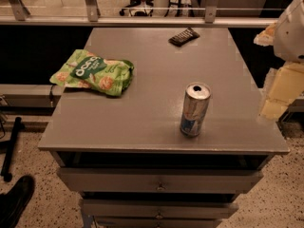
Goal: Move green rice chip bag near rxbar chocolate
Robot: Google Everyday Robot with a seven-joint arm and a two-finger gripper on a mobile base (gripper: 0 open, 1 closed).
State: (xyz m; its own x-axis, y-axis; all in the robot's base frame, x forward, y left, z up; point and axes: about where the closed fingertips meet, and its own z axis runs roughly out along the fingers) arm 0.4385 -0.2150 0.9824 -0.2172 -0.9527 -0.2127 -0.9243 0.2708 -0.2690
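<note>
Green rice chip bag [93,72]: lies at the left edge of the grey table [152,122], well apart from the rxbar chocolate [184,36] at the far edge. Gripper [278,96]: beside the table's right side, away from the bag; open. Move judged not yet begun.

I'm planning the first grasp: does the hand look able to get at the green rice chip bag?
Probably yes. The hand sits right of the table; the green rice chip bag lies uncovered at the left edge. Only the can stands between, nearer the front, leaving open tabletop behind it.
</note>
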